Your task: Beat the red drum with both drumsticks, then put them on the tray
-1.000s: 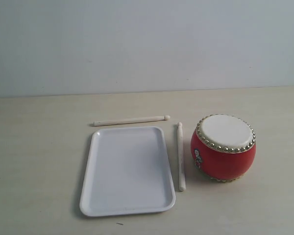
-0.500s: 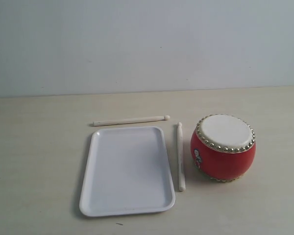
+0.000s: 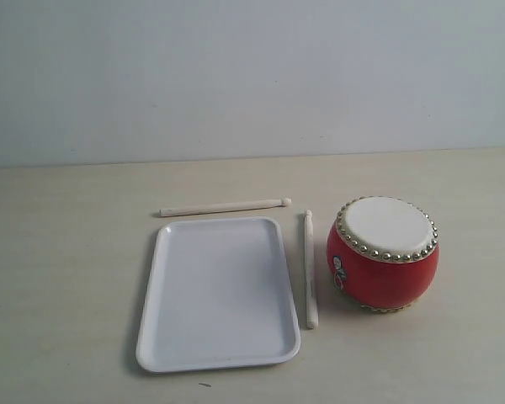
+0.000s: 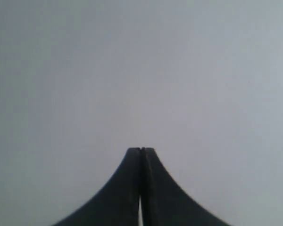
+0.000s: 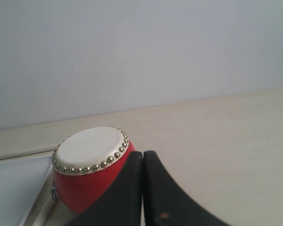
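My left fingers (image 4: pixel 129 188) are pressed shut on nothing, with only blank grey wall ahead of them; none of the task's things shows from that wrist. My right fingers (image 5: pixel 132 188) are shut and empty too. The drum (image 5: pixel 87 150) stands just beyond and below their tips, upright on the worktop (image 3: pixel 67 252). A corner of the tray (image 3: pixel 219 286) lies past it. Neither arm shows in the exterior view, so both are well apart from the sticks.

One stick (image 3: pixel 310 269) lies between drum and tray, along the tray's long side and touching neither. The other stick (image 3: pixel 225 206) lies on the worktop across the tray's short edge, its bead end toward the drum's side.

No stick is lifted yet, so I judge picking them up comes first. I would open both sets of fingers wide, then take the drum-side stick with the right and the other with the left. Each grip should cross the stick near its butt end. The gap by the drum is narrow, so I would come straight down.

The drum's side carries a small picture sticker (image 3: pixel 340 271), too small to read. I see no brand or writing.
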### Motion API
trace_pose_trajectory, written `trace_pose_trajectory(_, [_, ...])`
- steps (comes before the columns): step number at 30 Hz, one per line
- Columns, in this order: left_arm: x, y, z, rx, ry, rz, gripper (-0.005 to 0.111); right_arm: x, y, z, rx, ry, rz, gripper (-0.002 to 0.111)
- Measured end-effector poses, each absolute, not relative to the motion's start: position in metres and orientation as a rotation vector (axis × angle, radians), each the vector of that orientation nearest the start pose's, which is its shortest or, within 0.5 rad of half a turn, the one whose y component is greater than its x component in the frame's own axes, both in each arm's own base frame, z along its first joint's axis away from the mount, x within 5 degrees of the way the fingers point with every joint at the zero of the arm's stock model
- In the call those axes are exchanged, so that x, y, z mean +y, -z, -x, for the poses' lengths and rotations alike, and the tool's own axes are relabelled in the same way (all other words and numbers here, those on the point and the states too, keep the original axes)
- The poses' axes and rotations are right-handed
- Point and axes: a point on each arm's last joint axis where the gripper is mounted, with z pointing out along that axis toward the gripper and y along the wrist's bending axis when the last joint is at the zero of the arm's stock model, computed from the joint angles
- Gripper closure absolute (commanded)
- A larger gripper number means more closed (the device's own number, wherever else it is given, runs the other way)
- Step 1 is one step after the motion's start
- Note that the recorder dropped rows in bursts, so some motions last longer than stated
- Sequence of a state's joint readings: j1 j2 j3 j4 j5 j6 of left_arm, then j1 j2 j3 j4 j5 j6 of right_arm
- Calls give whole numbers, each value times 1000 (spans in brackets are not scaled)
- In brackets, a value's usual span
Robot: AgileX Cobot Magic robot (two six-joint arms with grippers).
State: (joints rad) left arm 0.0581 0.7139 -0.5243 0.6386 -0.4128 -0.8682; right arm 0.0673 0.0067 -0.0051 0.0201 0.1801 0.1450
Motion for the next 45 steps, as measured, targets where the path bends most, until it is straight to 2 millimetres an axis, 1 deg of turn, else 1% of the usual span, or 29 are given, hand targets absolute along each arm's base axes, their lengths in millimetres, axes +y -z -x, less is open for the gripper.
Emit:
trace_pose_trajectory(1, [-13,-361,-163,1377,314,-16,107,4,-198,-56,1667,-179,-79,108])
trace_pose_trajectory(4, [-10,-383,-208,1454,199,-102,107,4,-198,-56,1667,-179,-79,108])
trace_pose_trajectory(6, [-5,-391,-242,1512,106,-135,107,4,-198,-56,1667,-179,-79,108])
trace_pose_trajectory(9, [3,-401,-284,1563,-40,-182,107,4,-198,-56,1667,-179,-79,108])
trace_pose_trajectory(10, [6,-400,-298,1586,-96,-203,107,4,-198,-56,1667,-179,-79,108])
trace_pose_trajectory(11, [10,-403,-313,1595,-161,-228,107,4,-198,-56,1667,-179,-79,108])
trace_pose_trajectory(13, [16,-404,-331,1621,-290,-271,107,4,-198,-56,1667,-179,-79,108])
trace_pose_trajectory(14, [21,-403,-344,1641,-385,-301,107,4,-198,-56,1667,-179,-79,108])
trace_pose_trajectory(16, [29,-401,-359,1664,-537,-351,107,4,-198,-56,1667,-179,-79,108])
trace_pose_trajectory(17, [34,-395,-370,1693,-656,-396,107,4,-198,-56,1667,-179,-79,108])
trace_pose_trajectory(18, [38,-395,-376,1703,-744,-424,107,4,-198,-56,1667,-179,-79,108])
trace_pose_trajectory(21, [47,-385,-400,1751,-1040,-558,107,4,-198,-56,1667,-179,-79,108])
trace_pose_trajectory(23, [48,-380,-416,1764,-1185,-649,107,4,-198,-56,1667,-179,-79,108])
trace_pose_trajectory(26, [41,-373,-441,1787,-1307,-771,107,4,-198,-56,1667,-179,-79,108])
trace_pose_trajectory(27, [38,-374,-449,1792,-1322,-793,107,4,-198,-56,1667,-179,-79,108])
trace_pose_trajectory(29, [28,-366,-467,1841,-1322,-876,107,4,-198,-56,1667,-179,-79,108])
trace_pose_trajectory(30, [24,-357,-475,1891,-1290,-908,107,4,-198,-56,1667,-179,-79,108])
trace_pose_trajectory(33, [9,-340,-495,2000,-1183,-1052,107,4,-198,-56,1667,-179,-79,108])
trace_pose_trajectory(35, [0,-327,-506,2074,-1050,-1115,107,4,-198,-56,1667,-179,-79,108])
trace_pose_trajectory(36, [-3,-326,-509,2090,-995,-1133,107,4,-198,-56,1667,-179,-79,108])
trace_pose_trajectory(40, [-20,-303,-521,2143,-714,-1267,107,4,-198,-56,1667,-179,-79,108])
trace_pose_trajectory(45, [-47,-281,-529,2092,-374,-1374,107,4,-198,-56,1667,-179,-79,108])
